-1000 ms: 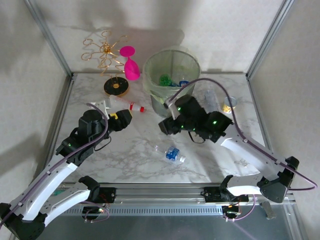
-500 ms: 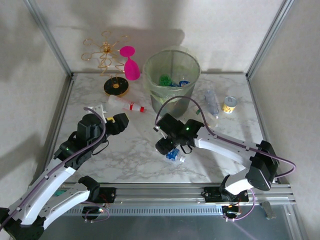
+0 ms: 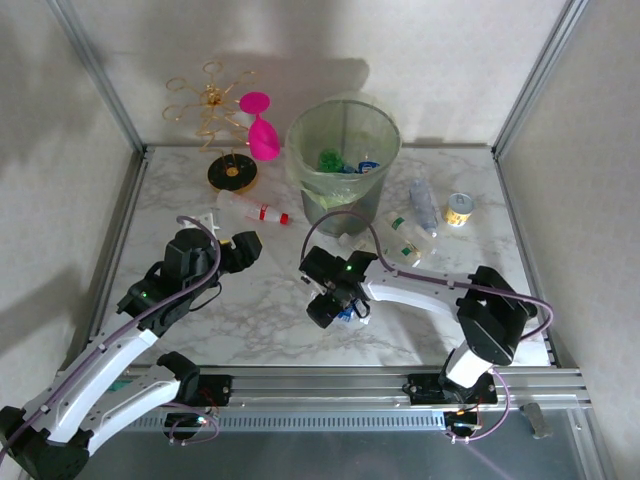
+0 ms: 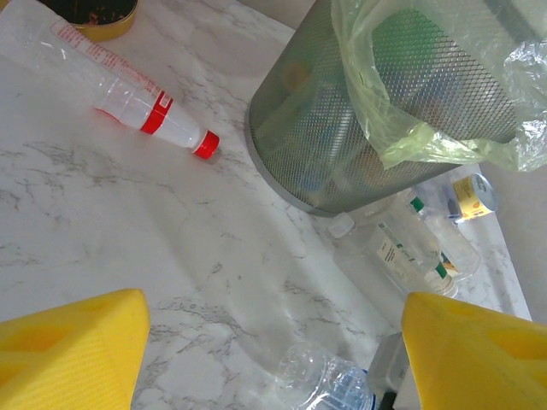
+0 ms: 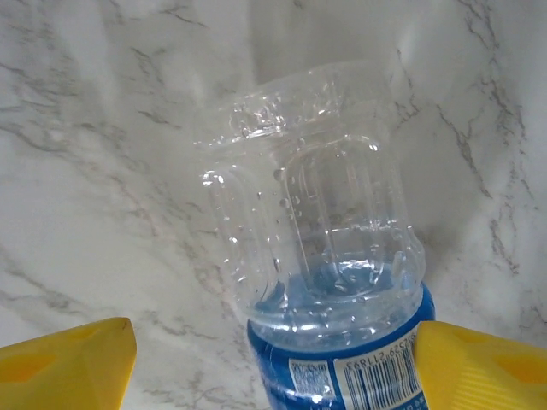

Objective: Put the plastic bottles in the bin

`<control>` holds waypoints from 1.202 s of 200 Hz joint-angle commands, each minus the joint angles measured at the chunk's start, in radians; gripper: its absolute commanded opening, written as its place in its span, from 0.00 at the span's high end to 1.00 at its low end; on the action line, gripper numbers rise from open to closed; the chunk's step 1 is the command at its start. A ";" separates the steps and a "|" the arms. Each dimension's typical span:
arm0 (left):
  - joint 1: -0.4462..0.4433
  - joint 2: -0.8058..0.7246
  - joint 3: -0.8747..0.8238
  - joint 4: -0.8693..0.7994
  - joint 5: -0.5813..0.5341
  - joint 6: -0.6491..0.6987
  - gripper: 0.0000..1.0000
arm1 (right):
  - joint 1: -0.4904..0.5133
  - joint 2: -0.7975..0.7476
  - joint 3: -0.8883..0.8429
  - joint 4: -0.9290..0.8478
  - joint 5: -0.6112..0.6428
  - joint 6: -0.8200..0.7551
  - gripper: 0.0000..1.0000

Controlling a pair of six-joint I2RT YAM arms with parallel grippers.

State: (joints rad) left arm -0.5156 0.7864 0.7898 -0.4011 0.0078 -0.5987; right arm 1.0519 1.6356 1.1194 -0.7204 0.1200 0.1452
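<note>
1. Yellow-padded left claw [image 3: 244,246] hangs over the left half of the bench [image 3: 270,290]. Its jaws stand well apart and I see nothing held between them.
2. Just beyond that claw, toward the far left corner, the red-capped bottle [image 3: 256,210] lies on its side. Its cap points right, toward the bin, and nothing touches it.
3. At the far edge, left of the bin, stand a gold wire stand [image 3: 231,173] and a pink goblet [image 3: 262,136].
4. At the middle of the far edge stands the bin [image 3: 320,195], lined with a pale green bag [image 4: 427,128]. I can make out green and blue bottle parts inside it.
5. My right claw [image 3: 338,308] is low over the middle of the bench, nearer the near edge. Its jaws are spread wide on either side of the blue-labelled bottle [image 5: 329,282], which lies flat on the marble. From the right wrist the clear end of the bottle points away from the camera, and the label sits level with the pads. The claw is not clamped on it; whether the right pad brushes the label I cannot tell.
6. Right of the bin's foot lies the green-labelled bottle [image 3: 402,238], with a plain clear bottle [image 3: 423,206] just beyond it. Both are on their sides.
7. Near the right edge, just beside the plain clear bottle, a can [image 3: 459,209] with a yellow label stands upright.
</note>
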 commanded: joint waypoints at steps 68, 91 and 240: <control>-0.005 0.013 0.017 0.031 0.023 0.005 0.23 | 0.029 0.116 0.002 0.031 0.112 0.022 0.25; -0.005 0.013 0.022 0.024 0.021 0.009 0.23 | 0.037 0.115 0.001 0.036 0.112 0.024 0.35; -0.004 0.019 0.130 0.003 0.002 0.034 0.22 | 0.015 -0.219 0.277 0.007 0.036 0.021 0.54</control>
State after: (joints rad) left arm -0.5156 0.7990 0.8745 -0.4030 0.0139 -0.5930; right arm 1.0786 1.4940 1.2854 -0.7067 0.1776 0.1703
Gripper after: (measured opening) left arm 0.775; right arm 0.537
